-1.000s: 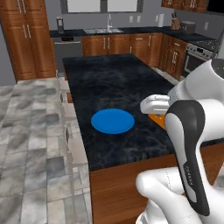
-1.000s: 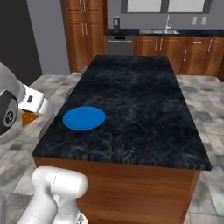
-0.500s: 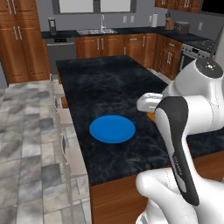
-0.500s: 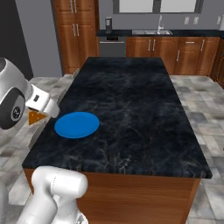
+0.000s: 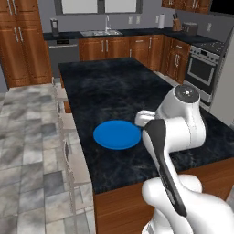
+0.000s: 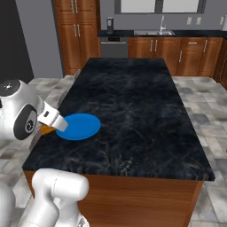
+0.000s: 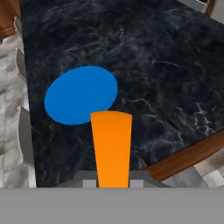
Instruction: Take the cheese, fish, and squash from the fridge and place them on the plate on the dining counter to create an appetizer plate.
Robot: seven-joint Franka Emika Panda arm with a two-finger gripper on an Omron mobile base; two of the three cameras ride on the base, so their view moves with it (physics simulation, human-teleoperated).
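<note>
Dining counter (image 7: 166,78): black marble, spread below and ahead of the pincer.
Plate (image 7: 81,94): blue, bare, just ahead of the pincer.
Cheese (image 7: 111,146): orange wedge, pinched in the pincer (image 7: 113,181), held above the counter edge.
Risk: releasing here would probably drop it short of the plate.

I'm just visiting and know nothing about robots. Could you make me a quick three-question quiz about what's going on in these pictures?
1. True or false: the flat round bright blue plate has food on it.
2. What does the two-finger gripper hold? A) the small orange cheese wedge B) a dark green ball C) nothing
3. Fill in: the plate lies on the black, white-flecked marble dining counter near its ___ corner, seen from the robot.

Key: 1 false; 2 A; 3 near left.
</note>
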